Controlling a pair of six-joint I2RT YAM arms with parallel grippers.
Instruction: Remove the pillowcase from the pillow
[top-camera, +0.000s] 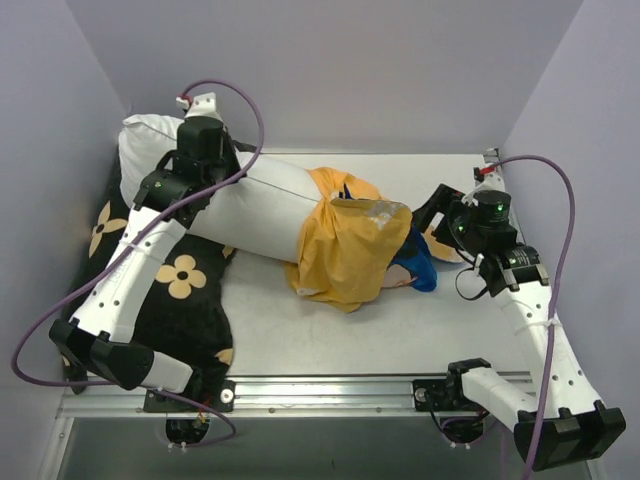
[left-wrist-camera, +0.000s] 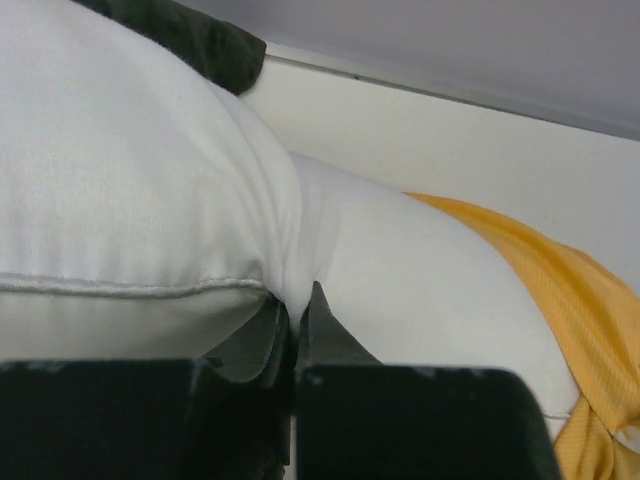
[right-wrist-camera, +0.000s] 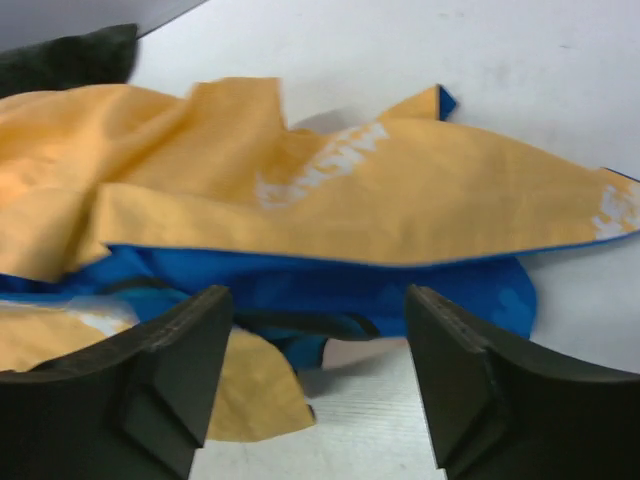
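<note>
The white pillow (top-camera: 255, 200) lies across the table's back, its right end inside the orange-yellow and blue pillowcase (top-camera: 350, 250). My left gripper (top-camera: 235, 172) is shut on a pinch of the pillow's white fabric (left-wrist-camera: 300, 270) near its left end. My right gripper (top-camera: 432, 215) is open and empty at the pillowcase's right edge. In the right wrist view its fingers (right-wrist-camera: 180, 350) stand wide apart above the table, with the crumpled pillowcase (right-wrist-camera: 330, 200) just beyond them, orange on top and blue beneath.
A black cushion with tan flowers (top-camera: 175, 285) lies at the left under my left arm. Lilac walls close in the back and both sides. A metal rail (top-camera: 330, 385) runs along the near edge.
</note>
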